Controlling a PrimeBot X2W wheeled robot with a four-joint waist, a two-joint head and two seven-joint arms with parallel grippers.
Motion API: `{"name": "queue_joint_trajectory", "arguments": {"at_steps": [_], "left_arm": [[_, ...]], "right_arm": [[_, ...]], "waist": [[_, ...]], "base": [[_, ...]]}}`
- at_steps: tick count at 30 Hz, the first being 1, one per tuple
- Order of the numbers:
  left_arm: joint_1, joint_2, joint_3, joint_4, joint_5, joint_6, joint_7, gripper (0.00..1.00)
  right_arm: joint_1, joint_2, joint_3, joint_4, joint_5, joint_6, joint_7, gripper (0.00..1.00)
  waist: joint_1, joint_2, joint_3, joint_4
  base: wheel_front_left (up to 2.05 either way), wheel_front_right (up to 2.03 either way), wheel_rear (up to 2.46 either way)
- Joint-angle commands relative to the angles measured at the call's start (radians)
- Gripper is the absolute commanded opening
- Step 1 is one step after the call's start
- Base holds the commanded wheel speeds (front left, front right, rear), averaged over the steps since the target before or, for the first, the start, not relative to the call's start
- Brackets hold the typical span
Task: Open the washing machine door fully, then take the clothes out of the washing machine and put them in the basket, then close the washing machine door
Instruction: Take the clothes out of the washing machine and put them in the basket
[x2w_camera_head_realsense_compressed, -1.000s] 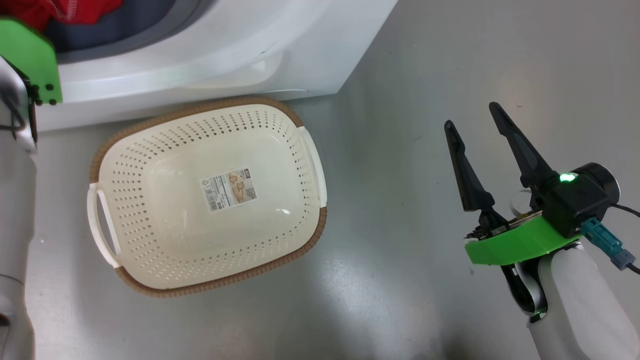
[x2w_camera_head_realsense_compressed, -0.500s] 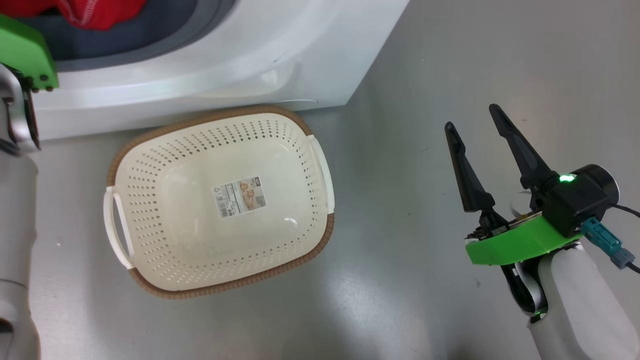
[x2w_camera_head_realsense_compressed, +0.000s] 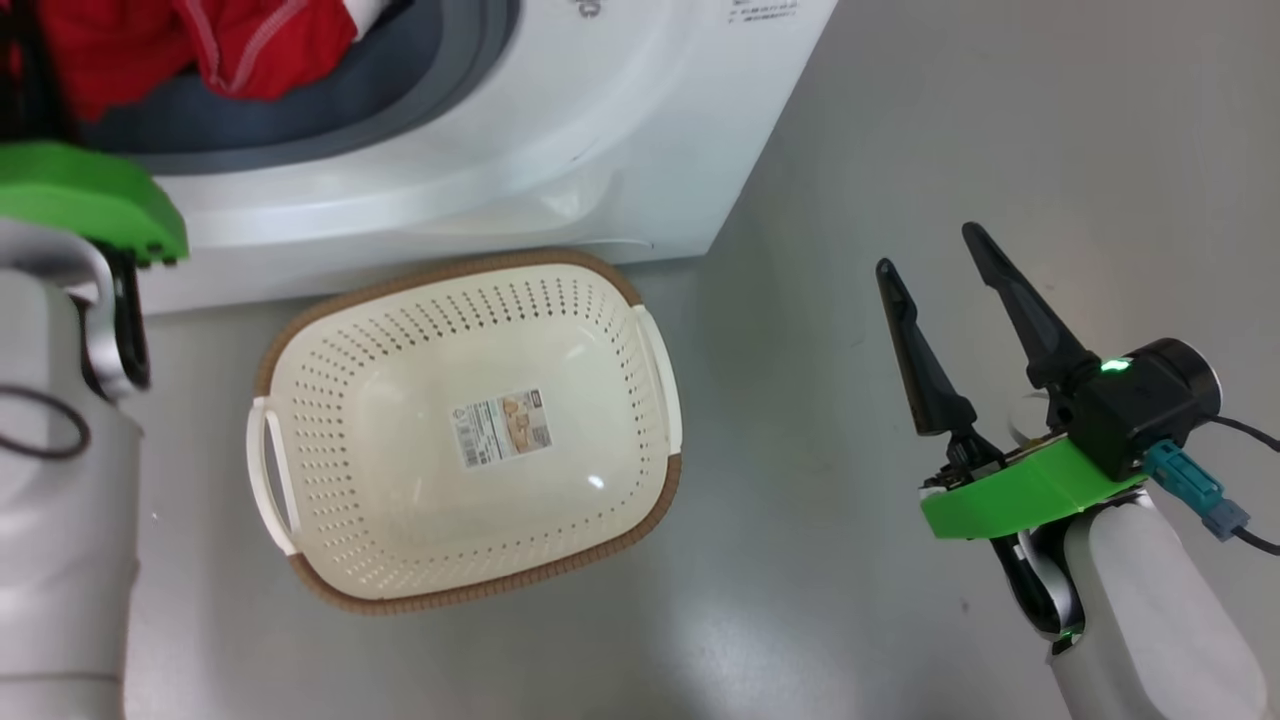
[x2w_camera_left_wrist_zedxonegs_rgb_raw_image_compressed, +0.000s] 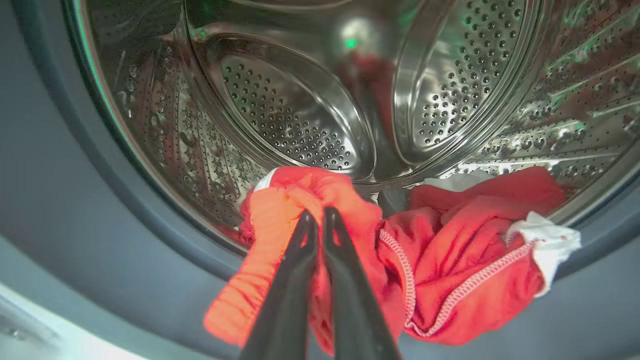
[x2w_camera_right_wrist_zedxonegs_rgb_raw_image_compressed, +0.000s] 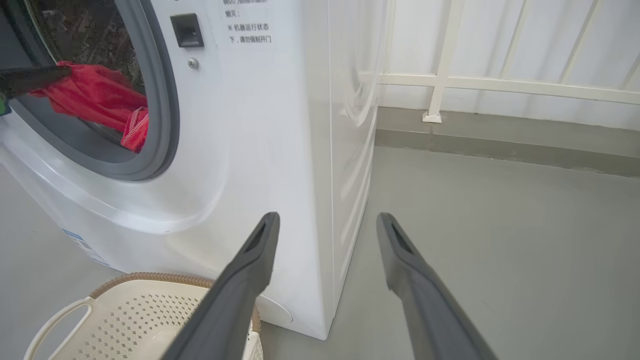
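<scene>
- At the machine's (x2w_camera_head_realsense_compressed: 560, 130) round mouth, our left gripper (x2w_camera_left_wrist_zedxonegs_rgb_raw_image_compressed: 317, 214) has its two dark fingers pressed together on a fold of the red clothes (x2w_camera_left_wrist_zedxonegs_rgb_raw_image_compressed: 450, 260).
- We see the clothes bunched at the front lip of the steel drum (x2w_camera_left_wrist_zedxonegs_rgb_raw_image_compressed: 295, 120) and draped over the grey seal (x2w_camera_left_wrist_zedxonegs_rgb_raw_image_compressed: 60, 210). One fold hangs outward past the seal beside the fingers.
- White stitching runs along the red hems, and a white patch shows at the far right of the bundle.
- From our right wrist view, the red cloth trails down from the left gripper's fingers, inside the opening.
- Our right gripper (x2w_camera_head_realsense_compressed: 928, 248) hangs over bare floor (x2w_camera_head_realsense_compressed: 800, 620) to the right of the basket (x2w_camera_head_realsense_compressed: 330, 520) and well apart from it. Its fingers are spread wide with nothing between them.
- We find the basket on the floor just in front of the machine, below the opening. Its brown rim lies close to the machine's base, and we cannot tell whether the two touch.
- On the basket's solid cream base we see a paper label (x2w_camera_head_realsense_compressed: 500, 430), and a white handle sits at each short end.
- Beside the opening, the machine's white front carries a printed notice (x2w_camera_right_wrist_zedxonegs_rgb_raw_image_compressed: 247, 30).
- Beyond the machine's side, a white railing (x2w_camera_right_wrist_zedxonegs_rgb_raw_image_compressed: 500, 85) runs along the wall above the grey floor.
</scene>
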Motion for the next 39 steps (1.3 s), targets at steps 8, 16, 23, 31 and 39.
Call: {"name": "queue_joint_trajectory", "arguments": {"at_steps": [8, 16, 23, 31, 39], "left_arm": [[0.171, 0.015, 0.063, -0.220, -0.041, -0.025, -0.009, 0.00], [0.298, 0.001, 0.064, -0.327, -0.059, -0.031, -0.008, 0.00], [0.410, -0.010, 0.064, -0.442, -0.079, -0.029, 0.003, 0.00], [0.532, -0.031, 0.055, -0.576, -0.098, -0.016, 0.045, 0.00], [0.619, -0.046, 0.035, -0.753, -0.106, -0.001, 0.097, 0.00]], "right_arm": [[0.050, 0.007, 0.019, -0.005, 0.010, 0.000, -0.006, 1.00], [0.078, 0.006, 0.017, 0.006, 0.009, 0.000, -0.006, 1.00], [0.110, 0.005, 0.004, 0.020, 0.010, 0.000, -0.006, 1.00], [0.135, 0.011, 0.002, 0.029, 0.011, 0.000, -0.006, 1.00], [0.153, 0.016, -0.007, 0.027, 0.014, 0.000, -0.006, 1.00]], "waist": [[0.0000, 0.0000, -0.093, -0.008], [0.0000, 0.0000, -0.158, -0.010], [0.0000, 0.0000, -0.214, 0.003], [0.0000, 0.0000, -0.279, 0.012], [0.0000, 0.0000, -0.298, 0.015]], "base": [[0.00, 0.00, 0.00], [0.00, 0.00, 0.00], [0.00, 0.00, 0.00], [0.00, 0.00, 0.00], [0.00, 0.00, 0.00]]}}
